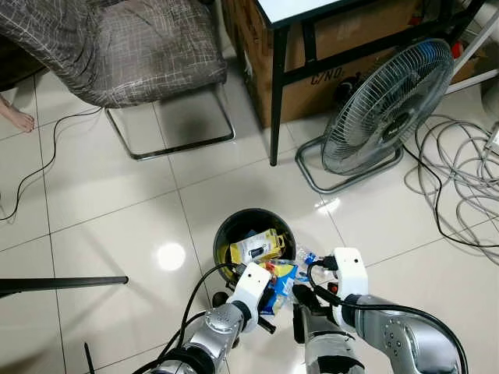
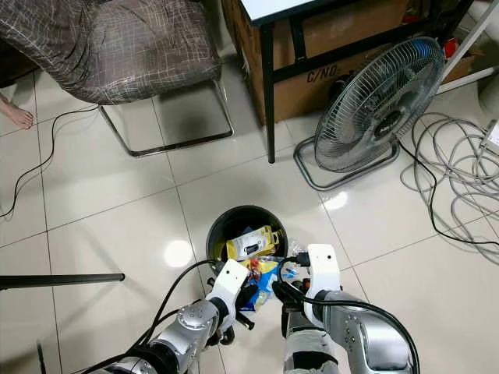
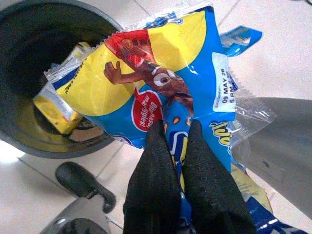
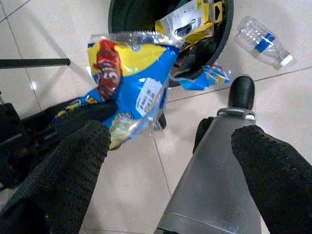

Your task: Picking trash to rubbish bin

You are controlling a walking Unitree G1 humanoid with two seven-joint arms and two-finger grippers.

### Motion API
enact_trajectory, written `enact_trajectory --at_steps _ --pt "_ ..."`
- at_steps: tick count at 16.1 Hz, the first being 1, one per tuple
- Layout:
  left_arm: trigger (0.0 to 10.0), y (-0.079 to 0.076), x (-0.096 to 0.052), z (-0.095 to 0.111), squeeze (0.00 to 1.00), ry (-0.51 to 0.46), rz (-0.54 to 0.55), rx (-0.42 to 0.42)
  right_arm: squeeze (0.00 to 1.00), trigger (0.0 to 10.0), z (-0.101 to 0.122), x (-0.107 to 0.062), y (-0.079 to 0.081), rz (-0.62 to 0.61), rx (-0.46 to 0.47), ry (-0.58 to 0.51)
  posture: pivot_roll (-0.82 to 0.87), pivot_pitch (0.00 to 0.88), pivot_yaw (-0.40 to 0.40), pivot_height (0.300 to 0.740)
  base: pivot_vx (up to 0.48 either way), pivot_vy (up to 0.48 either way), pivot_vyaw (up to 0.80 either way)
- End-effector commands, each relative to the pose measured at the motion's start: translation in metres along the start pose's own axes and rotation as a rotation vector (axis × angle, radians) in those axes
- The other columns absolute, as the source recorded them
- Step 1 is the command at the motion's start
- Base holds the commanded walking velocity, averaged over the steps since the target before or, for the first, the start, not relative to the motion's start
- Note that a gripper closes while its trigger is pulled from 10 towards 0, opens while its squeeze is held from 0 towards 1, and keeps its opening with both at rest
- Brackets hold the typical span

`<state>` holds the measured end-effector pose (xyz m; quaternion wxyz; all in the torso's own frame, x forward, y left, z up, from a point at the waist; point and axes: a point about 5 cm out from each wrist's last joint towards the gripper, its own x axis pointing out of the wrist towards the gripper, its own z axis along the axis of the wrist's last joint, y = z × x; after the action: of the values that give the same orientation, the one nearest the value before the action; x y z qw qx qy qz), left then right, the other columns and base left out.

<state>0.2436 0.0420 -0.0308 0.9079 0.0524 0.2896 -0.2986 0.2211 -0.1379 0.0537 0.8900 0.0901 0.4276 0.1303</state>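
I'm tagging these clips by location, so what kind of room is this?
Probably a lived-in home room or home office: tiled floor, a cushioned chair, a floor fan beside a desk, loose cables, and a small rubbish bin.

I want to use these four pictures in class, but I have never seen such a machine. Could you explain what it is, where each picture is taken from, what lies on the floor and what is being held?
This is a humanoid robot with two silver arms, each ending in two black fingers. The two wide pictures come from cameras on its head, looking down at a tiled floor. The two close pictures come from cameras on its wrists.

The left gripper is shut on a blue and yellow snack wrapper, holding it beside a black rubbish bin that already contains yellow packaging. The right gripper is open. A clear plastic bottle lies on the floor by the bin. Nearby stand a floor fan and a chair.
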Motion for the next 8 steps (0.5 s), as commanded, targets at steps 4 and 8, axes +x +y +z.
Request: enact_trajectory --at_steps 4,8 --pt "10.0 0.011 -0.003 -0.007 0.00 0.024 0.111 -0.008 0.00 10.0 -0.004 -0.002 0.002 0.010 0.000 0.014 -0.37 0.418 0.095 0.740 0.000 0.000 0.00" --pt "10.0 0.019 -0.005 -0.006 0.00 0.016 0.147 -0.027 0.00 10.0 -0.004 -0.001 0.004 0.015 -0.005 0.013 -0.37 0.418 0.095 0.740 0.000 0.000 0.00"
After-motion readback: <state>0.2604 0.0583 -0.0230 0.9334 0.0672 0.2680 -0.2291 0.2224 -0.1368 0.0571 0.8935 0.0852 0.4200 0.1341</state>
